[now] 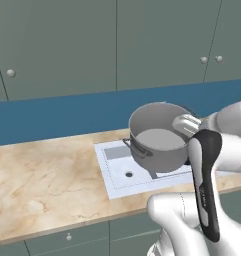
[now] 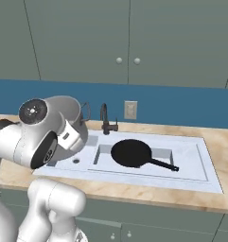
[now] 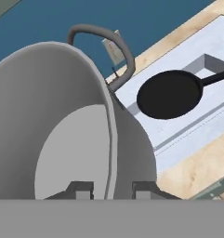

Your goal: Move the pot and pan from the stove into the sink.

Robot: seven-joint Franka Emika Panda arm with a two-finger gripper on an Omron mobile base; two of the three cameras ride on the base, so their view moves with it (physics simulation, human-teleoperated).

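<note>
Gripper (image 3: 106, 188) clamped on pot (image 1: 157, 142) rim | sink (image 2: 200, 163) below, pan (image 2: 131, 152) inside | risk: tilted pot slipping, striking pan.

Grey pot (image 1: 159, 137); black pan (image 2: 131, 153); white sink (image 2: 196, 156); beige marbled counter (image 1: 47, 185).

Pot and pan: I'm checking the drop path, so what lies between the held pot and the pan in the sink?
In the hand view, bare white sink rim separates the pot from the pan.
</note>
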